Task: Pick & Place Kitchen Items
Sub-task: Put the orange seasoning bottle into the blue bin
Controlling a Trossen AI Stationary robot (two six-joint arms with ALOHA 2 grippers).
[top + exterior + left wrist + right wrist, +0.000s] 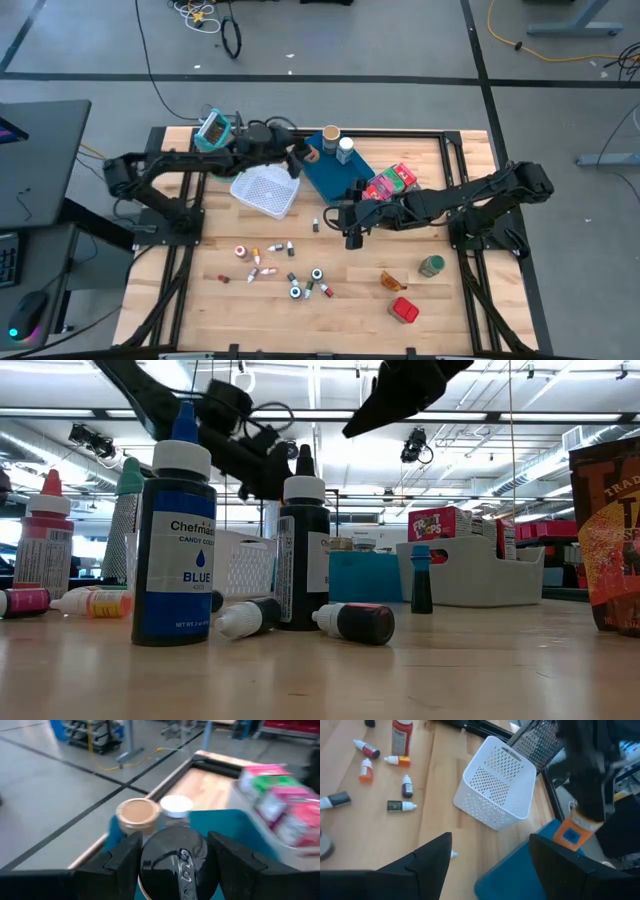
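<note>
My left gripper (303, 157) is shut on a small jar with a black lid (177, 865) and an orange label (574, 832), over the left edge of the blue tray (325, 178). Two jars stand on that tray, one brown-lidded (137, 815) and one white-lidded (176, 806). My right gripper (352, 235) hovers open over bare table in front of the tray and touches nothing. Small bottles (290, 270) lie and stand on the table's near part. A green jar (431, 266), an orange packet (392, 282) and a red tin (405, 310) rest near the right. My left gripper pinches the black-lidded jar between its two fingers (122, 862), one on each side of its lid end (150, 870). The fingers come from the left, nearly level, tipped only slightly down. The jar is lifted clear, and its orange-labelled body (572, 834) hangs tilted below the fingers, above the tray.
The white mesh basket (265, 190) sits left of the tray, under my left arm. The grey bin (390, 185) with red, pink and green packets stands right of the tray. Black frame rails (470, 290) run along the table's sides. Bare wood lies between basket and bottles.
</note>
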